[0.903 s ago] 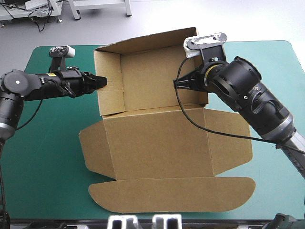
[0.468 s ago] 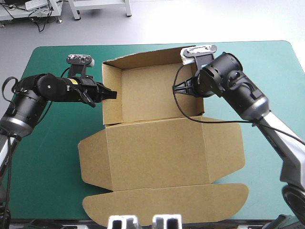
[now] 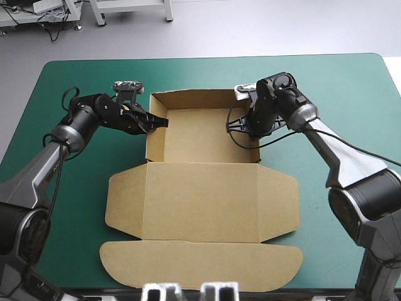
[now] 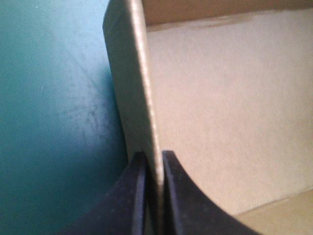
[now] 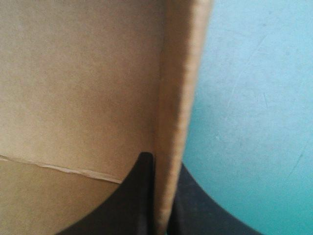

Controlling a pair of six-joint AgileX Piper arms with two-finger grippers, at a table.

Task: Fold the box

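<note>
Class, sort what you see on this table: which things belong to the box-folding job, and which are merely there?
In the job: brown box, walls raised; left gripper, shut on its side wall; right gripper, shut on the opposite wall.
Merely there: teal-green cover.

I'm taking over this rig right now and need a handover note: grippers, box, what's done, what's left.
Left gripper: shut on the box, clamping its left wall.
Right gripper: shut on the right wall.
Box: mid-table, an open tray at the far side; lid and curved flap flat toward the near edge.
Done: tray walls raised.
Left: probably release both walls and check that they hold.
</note>
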